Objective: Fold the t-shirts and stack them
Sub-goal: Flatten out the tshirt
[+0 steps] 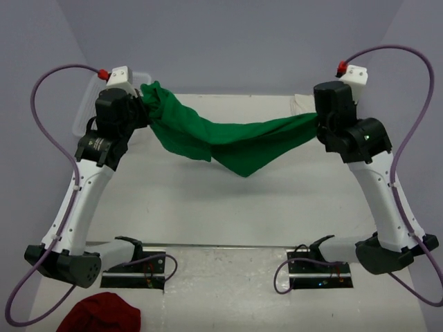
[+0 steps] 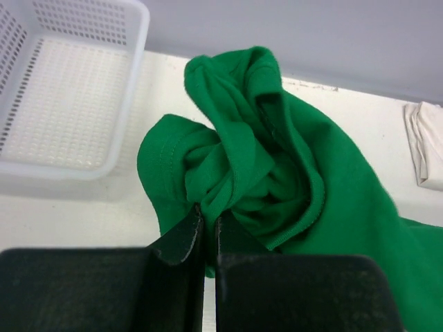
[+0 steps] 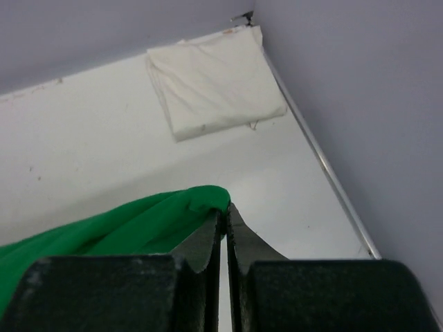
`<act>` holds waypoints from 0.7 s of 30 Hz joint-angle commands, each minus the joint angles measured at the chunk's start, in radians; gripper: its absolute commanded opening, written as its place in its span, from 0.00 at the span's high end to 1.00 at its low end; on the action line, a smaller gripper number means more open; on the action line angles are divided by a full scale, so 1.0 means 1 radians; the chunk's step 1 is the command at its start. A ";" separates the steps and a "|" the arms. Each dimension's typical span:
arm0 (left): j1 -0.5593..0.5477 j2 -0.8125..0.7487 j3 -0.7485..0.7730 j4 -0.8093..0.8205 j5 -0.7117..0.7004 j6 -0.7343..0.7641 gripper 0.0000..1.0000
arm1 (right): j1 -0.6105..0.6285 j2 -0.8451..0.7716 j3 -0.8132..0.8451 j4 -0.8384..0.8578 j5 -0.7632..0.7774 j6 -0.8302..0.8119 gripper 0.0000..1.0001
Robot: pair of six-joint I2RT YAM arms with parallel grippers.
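From above, my left claw (image 1: 143, 105) and my right claw (image 1: 320, 123) carry the green t-shirt (image 1: 228, 142) strung between them, its middle sagging over the counter (image 1: 208, 200). At my left wrist, the claw is clamped on a bunched fold of green, with a white basket (image 2: 135, 41) beyond on the left. At my right wrist, the claw pinches 1 green edge. The cream-white t-shirt (image 3: 214, 83) lies folded in the far counter corner, well apart.

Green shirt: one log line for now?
green t-shirt: held by both ends, sagging; left gripper: shut on it; right gripper: shut on it; cream t-shirt: folded, far corner
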 commanded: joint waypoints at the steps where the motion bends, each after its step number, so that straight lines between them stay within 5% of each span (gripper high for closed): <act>1: -0.003 -0.058 0.072 -0.075 -0.047 0.079 1.00 | -0.071 -0.018 0.105 0.061 -0.060 -0.148 1.00; 21: -0.005 -0.224 -0.105 -0.155 0.081 0.027 1.00 | -0.061 -0.108 -0.088 0.075 -0.182 -0.107 1.00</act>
